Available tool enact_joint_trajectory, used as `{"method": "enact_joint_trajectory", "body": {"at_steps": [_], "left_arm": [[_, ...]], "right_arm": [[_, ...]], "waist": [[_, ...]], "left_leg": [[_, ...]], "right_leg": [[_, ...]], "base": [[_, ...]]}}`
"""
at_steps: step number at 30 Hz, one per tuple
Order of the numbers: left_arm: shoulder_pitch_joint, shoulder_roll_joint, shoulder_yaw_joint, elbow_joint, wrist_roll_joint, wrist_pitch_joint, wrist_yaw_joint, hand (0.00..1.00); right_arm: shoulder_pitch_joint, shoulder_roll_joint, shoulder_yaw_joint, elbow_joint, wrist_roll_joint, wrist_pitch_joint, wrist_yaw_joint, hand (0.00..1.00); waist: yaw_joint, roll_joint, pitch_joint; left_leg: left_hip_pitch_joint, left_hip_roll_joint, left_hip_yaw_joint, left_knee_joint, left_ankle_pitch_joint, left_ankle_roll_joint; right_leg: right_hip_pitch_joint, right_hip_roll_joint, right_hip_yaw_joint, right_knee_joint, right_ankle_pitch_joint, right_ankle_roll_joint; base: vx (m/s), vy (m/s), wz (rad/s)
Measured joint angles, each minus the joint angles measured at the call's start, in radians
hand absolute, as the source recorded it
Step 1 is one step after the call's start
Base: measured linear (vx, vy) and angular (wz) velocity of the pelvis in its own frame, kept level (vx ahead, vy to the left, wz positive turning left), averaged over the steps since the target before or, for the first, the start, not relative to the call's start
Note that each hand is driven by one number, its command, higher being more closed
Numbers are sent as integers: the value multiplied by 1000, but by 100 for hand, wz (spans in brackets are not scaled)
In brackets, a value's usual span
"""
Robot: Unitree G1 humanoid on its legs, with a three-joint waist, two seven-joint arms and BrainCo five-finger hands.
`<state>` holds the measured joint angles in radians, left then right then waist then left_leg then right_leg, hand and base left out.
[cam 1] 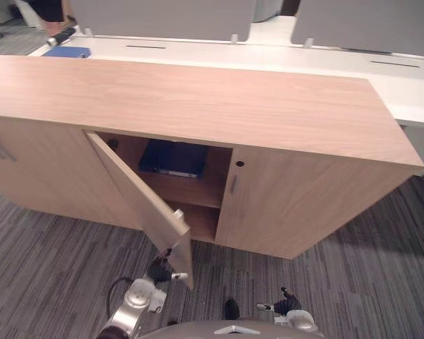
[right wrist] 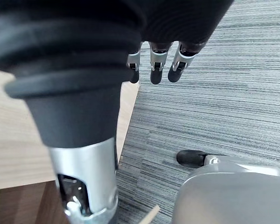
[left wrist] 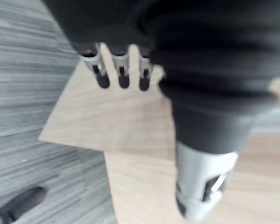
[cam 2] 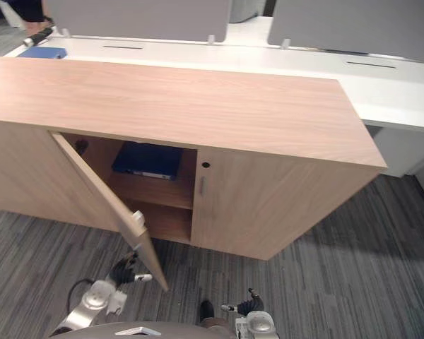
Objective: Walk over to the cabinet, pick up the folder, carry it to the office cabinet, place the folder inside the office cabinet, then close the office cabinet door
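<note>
Your left hand holds its fingers straight and a little apart, right by the bottom outer corner of the open door. Your right hand hangs with loose, straight fingers over the carpet. The blue folder lies inside the office cabinet, near the back edge of its upper shelf.
</note>
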<state>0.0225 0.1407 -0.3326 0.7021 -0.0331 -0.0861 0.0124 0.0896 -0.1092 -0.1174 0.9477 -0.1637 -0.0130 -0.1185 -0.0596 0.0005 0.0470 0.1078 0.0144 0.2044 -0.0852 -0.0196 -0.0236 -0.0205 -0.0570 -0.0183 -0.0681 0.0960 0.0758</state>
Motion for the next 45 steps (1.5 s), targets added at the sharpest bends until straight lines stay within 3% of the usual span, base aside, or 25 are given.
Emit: {"method": "enact_joint_trajectory", "body": {"at_steps": [7,12,20,26,32,45], "left_arm": [[-41,-1,-4,-19,-1,-12,-4,0],[-42,6,3,17,0,-11,-4,0],[10,8,123,127,0,-1,6,0],[52,8,240,279,21,16,14,0],[77,6,312,331,78,28,46,0],[88,-5,431,372,105,46,48,0]], "right_arm": [[18,0,-1,11,0,17,-1,0],[22,0,-1,16,0,17,-1,0],[18,2,-2,55,2,16,-1,0],[13,8,-4,91,11,16,-1,0],[4,10,-8,94,11,16,0,0],[-23,15,-44,132,12,18,5,0]], "waist": [[-24,2,-2],[-25,0,-3],[-23,-16,-14],[-4,-37,-23],[2,-42,-22],[2,-44,-15]], "left_leg": [[21,4,16,6,-18,3],[34,2,12,6,-22,3],[35,-7,-27,6,-10,14],[31,-15,-54,0,-3,17],[17,-25,-66,0,-5,15],[20,-24,-63,0,-6,20]], "right_leg": [[16,7,5,-12,6,-3],[24,5,-4,-12,4,-2],[43,-10,-52,-12,-2,-2],[52,-21,-78,-18,-12,6],[52,-28,-88,-18,-15,11],[56,-25,-84,-12,-11,8]], "base": [[41,-3,-11],[12,-14,4],[-72,-23,16],[-81,-24,11],[-48,-7,10],[-8,-4,0]]}}
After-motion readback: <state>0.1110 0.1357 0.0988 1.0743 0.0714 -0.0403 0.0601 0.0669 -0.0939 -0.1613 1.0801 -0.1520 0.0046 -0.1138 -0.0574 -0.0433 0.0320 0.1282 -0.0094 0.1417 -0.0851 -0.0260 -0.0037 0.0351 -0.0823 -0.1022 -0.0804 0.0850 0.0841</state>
